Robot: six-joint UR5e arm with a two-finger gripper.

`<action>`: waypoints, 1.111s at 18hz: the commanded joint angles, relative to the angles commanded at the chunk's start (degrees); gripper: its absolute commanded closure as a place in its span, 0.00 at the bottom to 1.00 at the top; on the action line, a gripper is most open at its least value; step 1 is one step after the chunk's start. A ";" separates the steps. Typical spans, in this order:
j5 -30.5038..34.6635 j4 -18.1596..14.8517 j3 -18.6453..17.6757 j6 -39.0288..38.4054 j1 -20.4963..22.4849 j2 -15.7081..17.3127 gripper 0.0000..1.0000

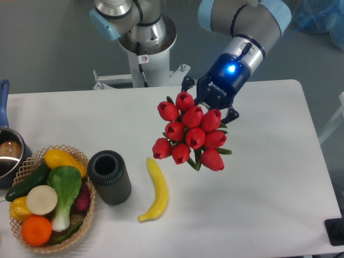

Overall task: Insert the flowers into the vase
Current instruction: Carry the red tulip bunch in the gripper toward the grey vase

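Observation:
The flowers (191,131) are a bunch of red tulip buds with green leaves, held up above the table's middle. My gripper (210,107) is behind the bunch and shut on its stems; a black finger shows to the right of the buds. The vase (109,176) is dark grey and ribbed, standing upright with its round mouth open, to the lower left of the flowers. The bunch is well apart from the vase, to its right and higher.
A yellow banana (156,191) lies between the vase and the flowers. A wicker basket (80,161) of vegetables and fruit stands left of the vase, touching it. A metal pot (11,156) with a blue handle sits at the left edge.

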 joint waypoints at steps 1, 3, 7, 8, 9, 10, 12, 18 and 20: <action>0.00 0.17 0.00 0.00 -0.09 0.00 0.61; 0.00 0.26 0.17 -0.09 -0.09 0.09 0.61; 0.00 0.35 0.44 -0.09 -0.35 0.00 0.61; 0.00 0.35 0.53 0.00 -0.44 -0.09 0.61; 0.00 0.44 0.79 0.00 -0.61 -0.26 0.61; -0.35 0.44 1.31 0.00 -0.88 -0.52 0.61; -2.19 0.53 2.72 0.00 -2.63 -2.28 0.61; -3.60 1.84 3.60 4.56 -7.20 -4.74 0.61; -6.92 1.93 3.60 7.02 -8.17 -5.97 0.61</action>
